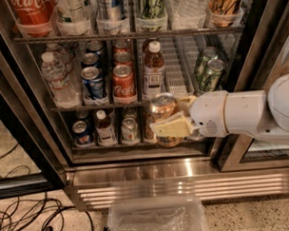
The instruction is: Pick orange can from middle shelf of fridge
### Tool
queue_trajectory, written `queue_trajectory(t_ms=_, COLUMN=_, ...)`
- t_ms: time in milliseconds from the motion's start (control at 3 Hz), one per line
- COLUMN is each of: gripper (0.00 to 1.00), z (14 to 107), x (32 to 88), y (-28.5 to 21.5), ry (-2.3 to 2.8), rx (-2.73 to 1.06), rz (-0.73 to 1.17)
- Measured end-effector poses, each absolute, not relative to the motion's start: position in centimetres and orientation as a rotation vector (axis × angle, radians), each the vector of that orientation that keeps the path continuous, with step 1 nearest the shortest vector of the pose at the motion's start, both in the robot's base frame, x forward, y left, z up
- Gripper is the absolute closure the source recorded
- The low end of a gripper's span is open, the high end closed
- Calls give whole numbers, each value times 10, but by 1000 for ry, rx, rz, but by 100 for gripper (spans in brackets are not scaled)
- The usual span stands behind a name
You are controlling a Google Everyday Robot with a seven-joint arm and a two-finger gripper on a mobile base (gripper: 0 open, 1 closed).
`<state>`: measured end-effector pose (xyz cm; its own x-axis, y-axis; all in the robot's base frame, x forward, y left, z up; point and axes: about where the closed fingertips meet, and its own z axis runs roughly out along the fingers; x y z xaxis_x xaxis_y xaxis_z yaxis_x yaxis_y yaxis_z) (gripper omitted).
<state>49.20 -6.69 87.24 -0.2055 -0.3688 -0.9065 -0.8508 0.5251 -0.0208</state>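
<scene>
My gripper (170, 117) is shut on the orange can (162, 107), a shiny coppery can with a silver top. It holds the can upright in front of the open fridge (151, 169), out past the front rail of the middle shelf (111, 106). One pale finger (173, 127) crosses the can's lower front. The white arm (244, 115) reaches in from the right. The lane of the middle shelf behind the can stands bare.
The middle shelf holds a water bottle (57, 82), blue cans (93, 83), red Coca-Cola cans (123, 82), a brown bottle (154, 69) and green cans (208, 70). More cans stand on the lower shelf (107, 130). A clear plastic bin (157, 217) lies on the floor, cables (24, 221) at left.
</scene>
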Motion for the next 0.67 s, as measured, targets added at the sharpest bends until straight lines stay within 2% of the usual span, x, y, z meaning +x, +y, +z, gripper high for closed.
queue_trajectory(t_ms=667, gripper=100, z=891, x=447, y=-20, ry=1706, rx=-1142, rz=887)
